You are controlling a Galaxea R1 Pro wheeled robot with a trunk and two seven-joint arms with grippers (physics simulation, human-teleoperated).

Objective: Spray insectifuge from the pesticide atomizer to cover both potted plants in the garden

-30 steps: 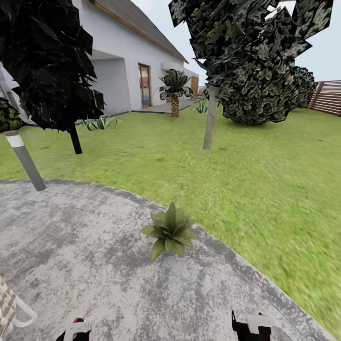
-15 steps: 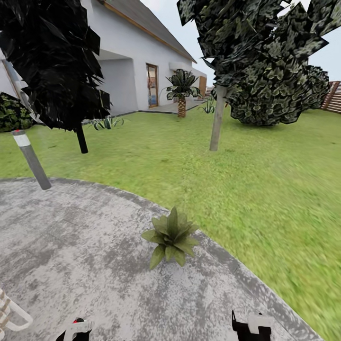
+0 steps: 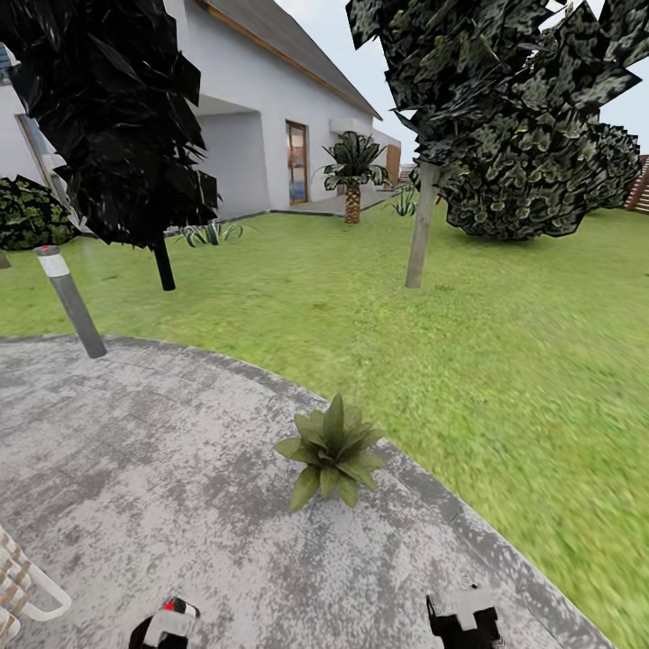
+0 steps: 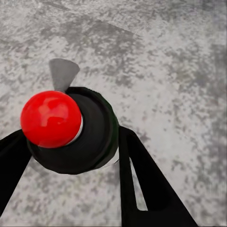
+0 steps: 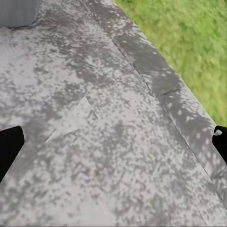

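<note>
Atomizer [image 4: 71, 130] clamped in left gripper [image 4: 71, 156] jaws over grey patio [image 3: 135, 451]; right gripper [image 5: 113, 146] jaws spread, empty; potted plant [image 3: 332, 451] ahead at lawn edge.

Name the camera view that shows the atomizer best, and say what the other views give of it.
The left wrist view: the atomizer shows close up, red top and dark body, between the left gripper's fingers. The head view gives only a sliver of it at the bottom edge, in that gripper. The right wrist view looks at paving and grass.
</note>
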